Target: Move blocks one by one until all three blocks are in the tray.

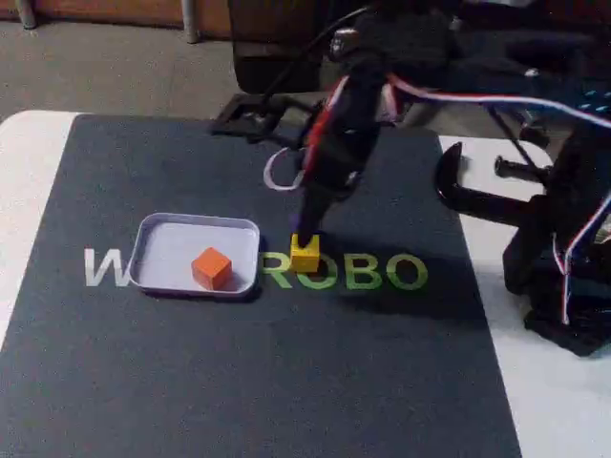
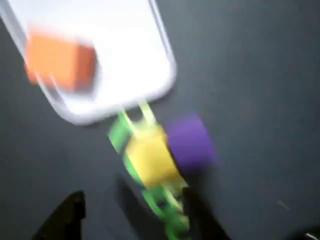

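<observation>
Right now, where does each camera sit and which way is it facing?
Fixed view: in front of the table, angled down at the dark mat; the arm and end effector descend over the yellow block.
Wrist view: on the arm, looking down, blurred; dark end effector parts at the bottom edge.
Shared: tray, orange block, yellow block.

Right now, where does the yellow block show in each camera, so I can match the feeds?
Fixed view: the yellow block sits at centre, on the mat's green lettering, just right of the tray.
Wrist view: the yellow block is low of centre, below the tray's corner.
Shared landmark: the orange block in the tray.
</observation>
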`<act>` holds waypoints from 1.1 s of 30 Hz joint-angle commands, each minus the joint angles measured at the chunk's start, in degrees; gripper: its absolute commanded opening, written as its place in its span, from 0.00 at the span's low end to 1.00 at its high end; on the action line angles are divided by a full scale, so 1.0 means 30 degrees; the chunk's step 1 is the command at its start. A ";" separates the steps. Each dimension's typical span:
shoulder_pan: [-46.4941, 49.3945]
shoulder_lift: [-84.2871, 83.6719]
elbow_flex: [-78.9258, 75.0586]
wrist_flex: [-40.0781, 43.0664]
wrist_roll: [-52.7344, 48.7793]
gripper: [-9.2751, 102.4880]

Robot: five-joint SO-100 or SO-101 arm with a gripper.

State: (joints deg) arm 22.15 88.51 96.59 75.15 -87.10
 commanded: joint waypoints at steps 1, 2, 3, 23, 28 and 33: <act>0.0117 0.1904 0.0674 0.0146 -0.1143 0.28; 0.0146 0.1963 0.0762 0.0146 -0.1436 0.28; 0.0234 0.1963 0.0791 0.0146 -0.1641 0.28; 0.1289 0.0146 0.0967 0.1641 0.6768 0.26; 0.0879 -0.1025 0.1055 0.1172 0.8174 0.26; 0.0146 -0.2490 -0.0322 0.0029 0.9668 0.26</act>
State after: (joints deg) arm 23.38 81.83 99.32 76.20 -60.21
